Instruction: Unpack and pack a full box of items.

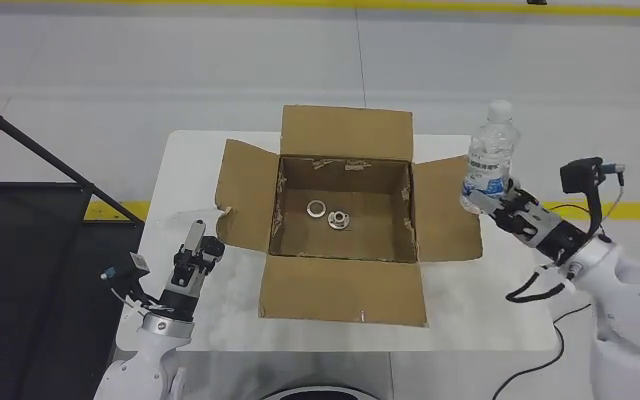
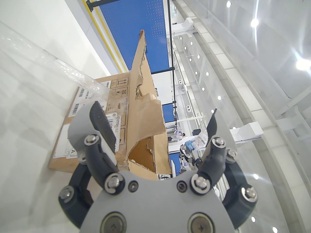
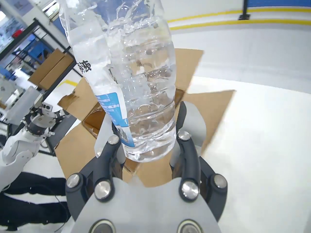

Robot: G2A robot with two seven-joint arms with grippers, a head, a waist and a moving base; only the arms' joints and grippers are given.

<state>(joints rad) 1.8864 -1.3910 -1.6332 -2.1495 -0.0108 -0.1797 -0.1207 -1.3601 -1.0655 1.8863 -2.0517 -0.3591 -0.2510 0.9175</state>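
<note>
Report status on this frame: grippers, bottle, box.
Right gripper shut on clear plastic water bottle, upright over right flap of open brown cardboard box. Left gripper open, by left flap. Two small round metal parts inside.

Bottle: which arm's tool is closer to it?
Right. The right tool is shut on the bottle, beside the box's right flap. The left tool is open on the other side of the box, apart from the bottle.
</note>
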